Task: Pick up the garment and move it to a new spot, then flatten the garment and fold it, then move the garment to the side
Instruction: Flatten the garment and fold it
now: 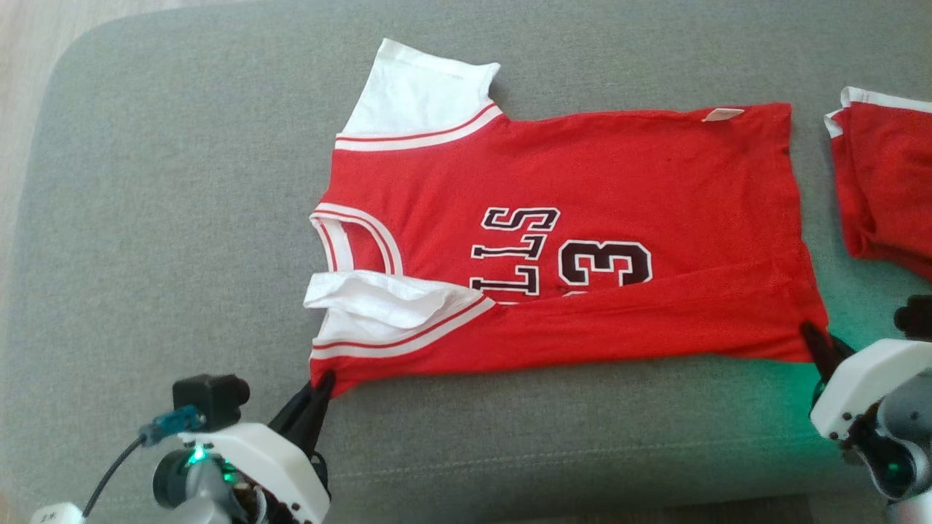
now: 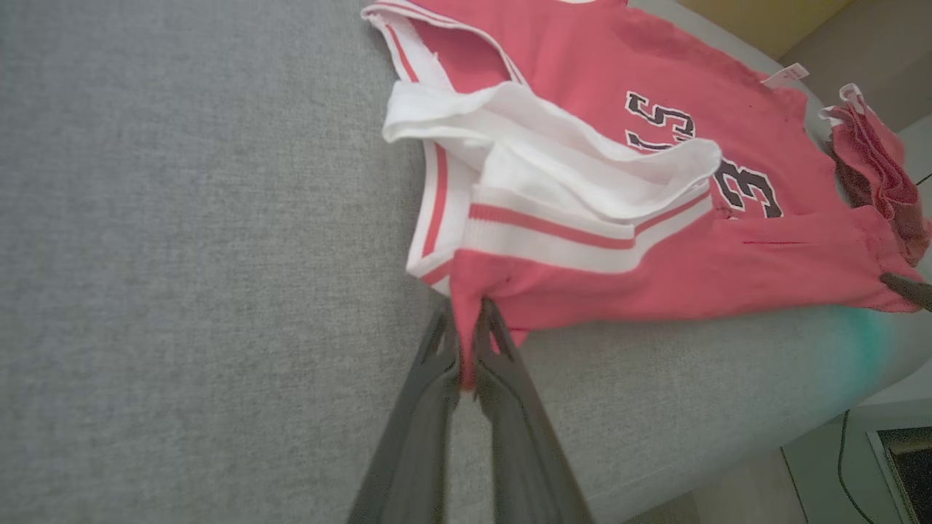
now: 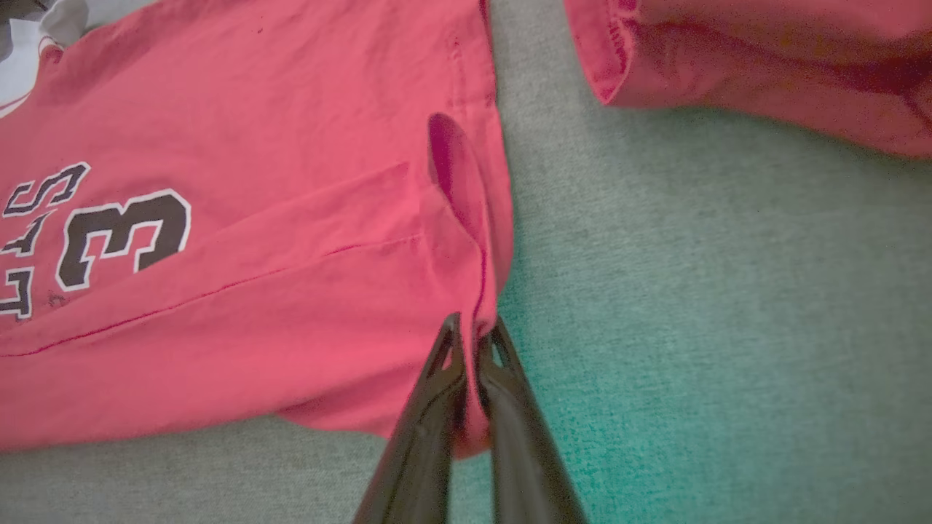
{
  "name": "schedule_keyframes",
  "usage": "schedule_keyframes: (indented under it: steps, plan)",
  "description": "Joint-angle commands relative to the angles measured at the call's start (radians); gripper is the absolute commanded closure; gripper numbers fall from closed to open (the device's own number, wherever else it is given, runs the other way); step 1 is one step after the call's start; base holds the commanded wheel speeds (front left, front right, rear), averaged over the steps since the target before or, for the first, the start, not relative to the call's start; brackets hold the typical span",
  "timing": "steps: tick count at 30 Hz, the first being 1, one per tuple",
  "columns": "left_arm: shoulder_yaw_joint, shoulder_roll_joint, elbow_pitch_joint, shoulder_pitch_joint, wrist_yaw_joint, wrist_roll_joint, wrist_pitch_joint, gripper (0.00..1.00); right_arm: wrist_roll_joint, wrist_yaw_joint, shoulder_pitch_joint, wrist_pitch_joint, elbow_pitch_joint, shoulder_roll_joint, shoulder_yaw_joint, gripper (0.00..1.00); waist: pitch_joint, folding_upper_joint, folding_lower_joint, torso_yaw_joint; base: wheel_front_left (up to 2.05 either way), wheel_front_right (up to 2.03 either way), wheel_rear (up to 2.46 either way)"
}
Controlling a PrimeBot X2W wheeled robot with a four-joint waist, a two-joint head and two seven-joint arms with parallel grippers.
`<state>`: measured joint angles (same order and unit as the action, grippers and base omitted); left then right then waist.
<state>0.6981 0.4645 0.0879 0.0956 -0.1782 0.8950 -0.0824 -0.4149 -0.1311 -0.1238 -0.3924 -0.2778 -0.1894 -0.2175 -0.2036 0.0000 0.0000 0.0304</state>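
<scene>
Red short-sleeved basketball jersey (image 1: 582, 218) with white sleeves and black lettering lies spread across a grey upholstered cushion (image 1: 145, 218), collar toward the robot's left and hem toward its right. Its near long edge is turned up over the body, and the near white sleeve (image 1: 386, 302) is tucked inward on top of that.

The left gripper (image 1: 320, 389) is clenched on the near shoulder corner, red cloth pinched between its 2 dark fingers. The right gripper (image 1: 817, 342) is clamped the same way on the near hem corner.

Placing and flattening look done, and 1 lengthwise fold appears laid or under way. The far side, with its far white sleeve (image 1: 422, 87) out flat, seems unfolded, and the move to the side is not yet made.

A second red garment (image 1: 888, 182) lies rumpled just beyond the hem, cut off by the head view's right edge. The fold hides part of the lettering, but the "3" and "LS" read whole. A dark object (image 1: 916, 316) at that edge is the right arm's wrist camera.
</scene>
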Motion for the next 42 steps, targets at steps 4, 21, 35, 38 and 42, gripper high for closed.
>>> schedule_keyframes:
  steps: [4, 21, 35, 38, 42]
  plan:
    - [-0.028, 0.043, -0.046, 0.028, -0.031, 0.004, 0.034, 0.00, 0.053, 0.000, -0.010, 0.034, 0.051, -0.003, -0.031, 0.00, 0.003, 0.0000, 0.0000, -0.008, 0.00, 0.00, 0.00]
    - [-0.085, 0.133, -0.079, 0.610, 0.031, -0.095, 0.289, 0.00, 0.122, 0.000, -0.095, 0.225, 0.266, 0.064, 0.124, 0.00, -0.148, 0.0000, 0.0000, -0.079, 0.00, 0.00, 0.00]
    - [0.004, 0.050, 0.418, 1.101, 0.194, -0.203, 0.444, 0.00, 0.062, 0.000, -0.193, 0.295, 0.243, 0.031, 0.253, 0.00, -0.364, 0.0000, 0.0000, -0.183, 0.00, 0.00, 0.00]
    - [0.012, 0.039, 0.493, 1.153, 0.205, -0.220, 0.444, 0.00, 0.053, 0.000, -0.208, 0.304, 0.240, 0.031, 0.265, 0.00, -0.390, 0.0000, 0.0000, -0.203, 0.00, 0.00, 0.00]
    - [0.029, 0.037, 0.580, 1.208, 0.214, -0.251, 0.437, 0.00, 0.046, 0.000, -0.224, 0.314, 0.235, 0.030, 0.274, 0.00, -0.415, 0.0000, 0.0000, -0.222, 0.00, 0.00, 0.00]
